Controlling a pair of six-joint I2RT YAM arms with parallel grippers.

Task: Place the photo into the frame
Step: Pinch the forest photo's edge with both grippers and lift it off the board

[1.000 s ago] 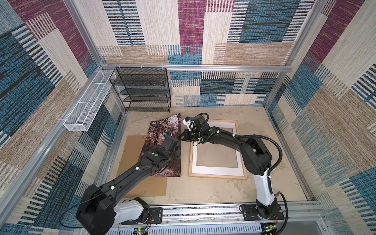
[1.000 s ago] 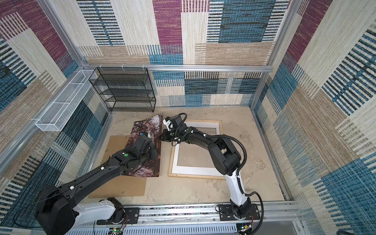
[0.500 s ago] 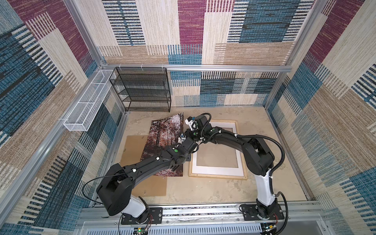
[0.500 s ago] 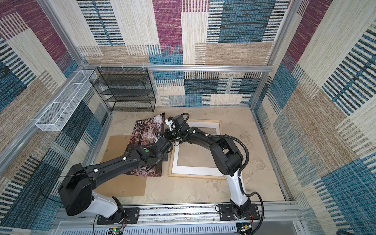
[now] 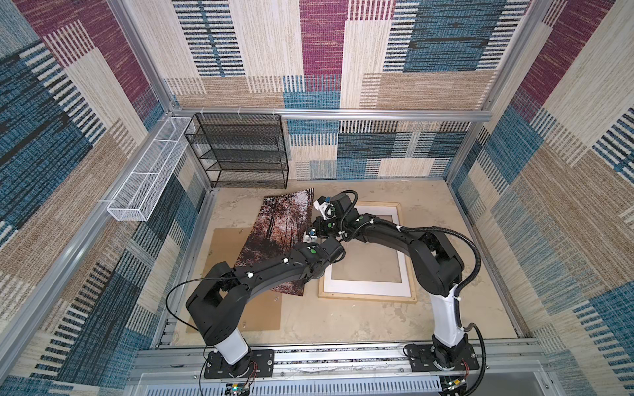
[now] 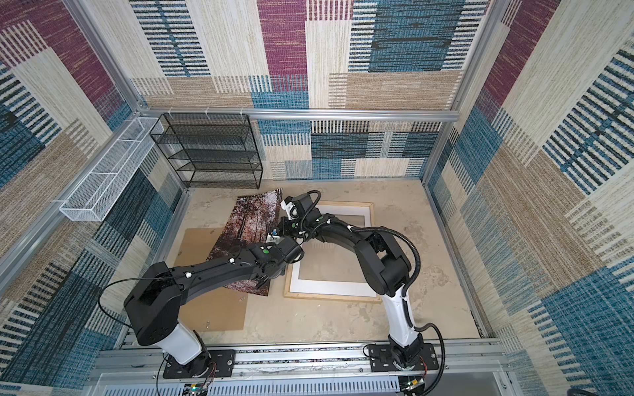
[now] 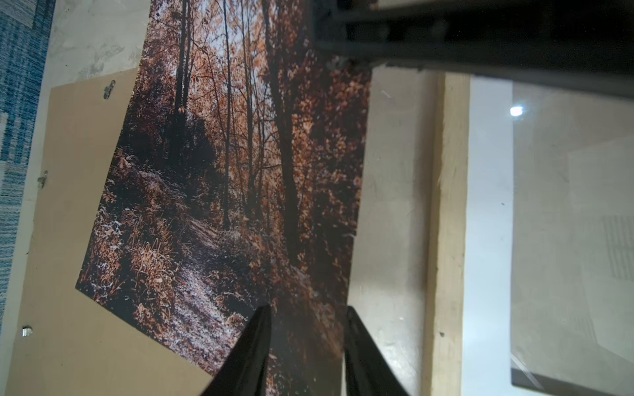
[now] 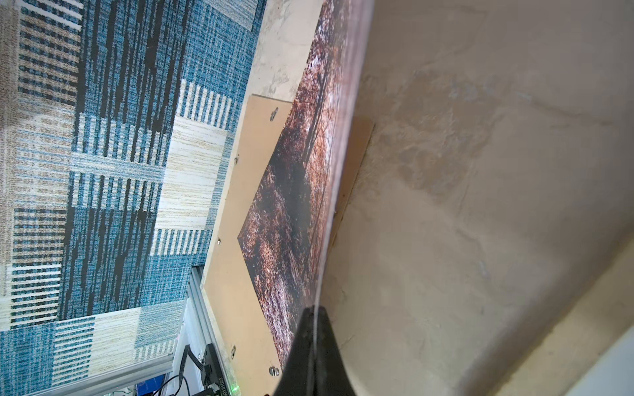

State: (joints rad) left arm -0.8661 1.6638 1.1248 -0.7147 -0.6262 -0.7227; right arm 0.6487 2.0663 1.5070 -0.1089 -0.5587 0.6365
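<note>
Photo (image 5: 281, 233): one long edge clenched in right gripper (image 8: 314, 310) and held raised, likely for carrying to the frame (image 5: 370, 297) alongside; left gripper (image 7: 308, 310) parted astride same edge, grasping nothing.

Both top views look steeply down from high over the near rail (image 5: 343, 356), sharing the whole floor (image 5: 343, 319), the photo (image 5: 284, 226) and the frame (image 5: 367, 297). The left wrist camera hangs close above the photo's edge and the frame's strip. The right wrist camera, even nearer, seems to sight edge-on along the photo.
</note>
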